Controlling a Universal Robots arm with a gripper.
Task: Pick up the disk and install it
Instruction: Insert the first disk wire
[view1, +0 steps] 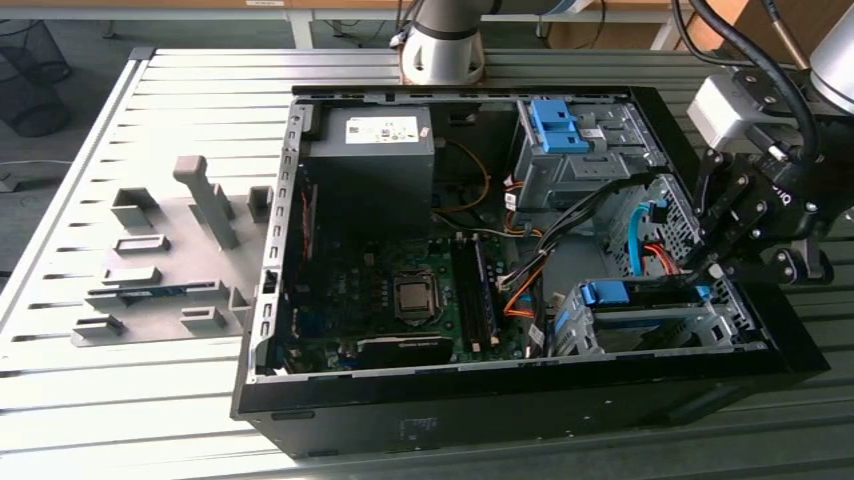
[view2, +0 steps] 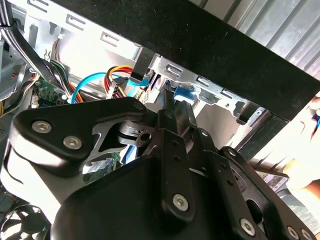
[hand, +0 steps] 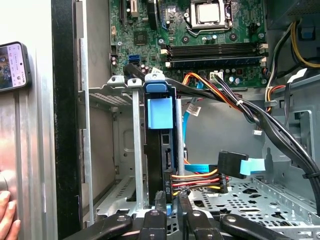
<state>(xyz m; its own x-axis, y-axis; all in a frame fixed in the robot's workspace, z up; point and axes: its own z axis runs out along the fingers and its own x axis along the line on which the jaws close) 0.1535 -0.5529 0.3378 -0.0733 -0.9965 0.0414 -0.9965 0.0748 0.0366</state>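
The open black tower computer case (view1: 400, 420) lies on a ribbed metal table (view1: 80, 420). Inside its near corner, the silver hard disk with blue rails (hand: 161, 150) already stands in the metal drive cage (hand: 115, 140). The black gripper (hand: 171, 207) pinches the disk's edge, jaws nearly closed; seating looks almost finished.

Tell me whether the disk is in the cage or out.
In: the disk stands on edge between the cage walls, cables not plugged in, gripper at its end.
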